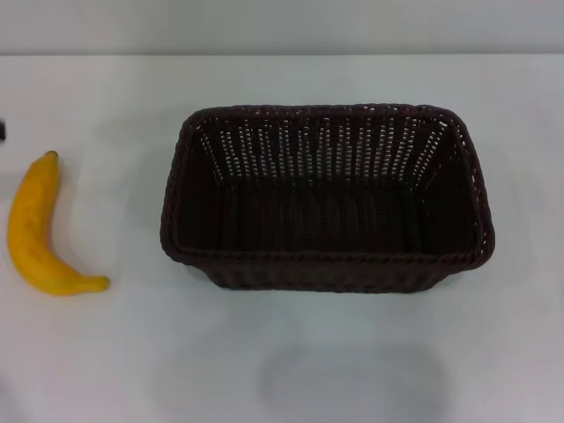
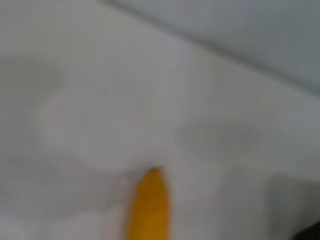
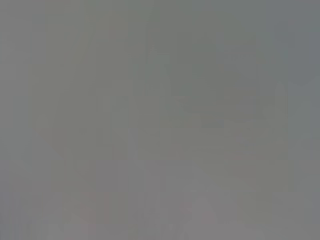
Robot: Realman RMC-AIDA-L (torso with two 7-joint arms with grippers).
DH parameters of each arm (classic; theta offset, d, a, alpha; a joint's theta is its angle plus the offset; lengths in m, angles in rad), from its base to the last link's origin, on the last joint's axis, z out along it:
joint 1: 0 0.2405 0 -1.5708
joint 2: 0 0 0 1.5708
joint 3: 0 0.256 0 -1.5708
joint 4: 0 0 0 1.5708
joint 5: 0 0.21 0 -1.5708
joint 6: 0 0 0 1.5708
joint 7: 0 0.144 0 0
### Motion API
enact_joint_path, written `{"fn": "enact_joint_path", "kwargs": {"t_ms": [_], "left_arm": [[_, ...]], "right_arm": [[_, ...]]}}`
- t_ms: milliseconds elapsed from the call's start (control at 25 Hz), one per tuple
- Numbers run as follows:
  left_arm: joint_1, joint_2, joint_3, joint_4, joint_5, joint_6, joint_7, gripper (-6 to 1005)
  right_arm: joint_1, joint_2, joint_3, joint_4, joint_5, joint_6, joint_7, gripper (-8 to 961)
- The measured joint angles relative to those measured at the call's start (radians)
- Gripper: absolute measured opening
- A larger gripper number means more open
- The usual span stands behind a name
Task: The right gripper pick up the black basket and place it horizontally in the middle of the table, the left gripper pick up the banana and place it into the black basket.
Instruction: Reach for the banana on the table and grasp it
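The black basket point(image 1: 326, 207) stands upright on the white table point(image 1: 291, 361) near the middle, long side across the view, and it holds nothing. The yellow banana point(image 1: 35, 231) lies on the table to the basket's left, dark stem end pointing away from me. One end of the banana shows blurred in the left wrist view point(image 2: 149, 207). Only a small dark tip of my left gripper point(image 1: 2, 130) shows at the left edge, a little beyond the banana's stem end. My right gripper is out of view, and the right wrist view shows only plain grey.
The table's far edge point(image 1: 282, 55) meets a grey wall. A faint shadow point(image 1: 352, 379) lies on the table in front of the basket.
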Motion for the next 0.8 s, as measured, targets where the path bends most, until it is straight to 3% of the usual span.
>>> {"fn": "enact_joint_path", "kwargs": {"t_ms": [160,400,800], "left_arm": [[-0.063,-0.045,0.011,-0.036,0.197,-0.010,0.004,747],[-0.077,-0.110,0.020,-0.109,0.250,0.074,0.007,744],[-0.050,-0.147,0.024,-0.179,0.298,0.140,-0.002,738]], "right_arm": [[0.006,0.001,0.001,0.020,-0.004,-0.007,-0.049,320],[0.016,0.000,-0.001,0.043,-0.008,-0.030,-0.078,320],[0.029,0.000,-0.014,0.043,-0.009,-0.052,-0.080,320]]}}
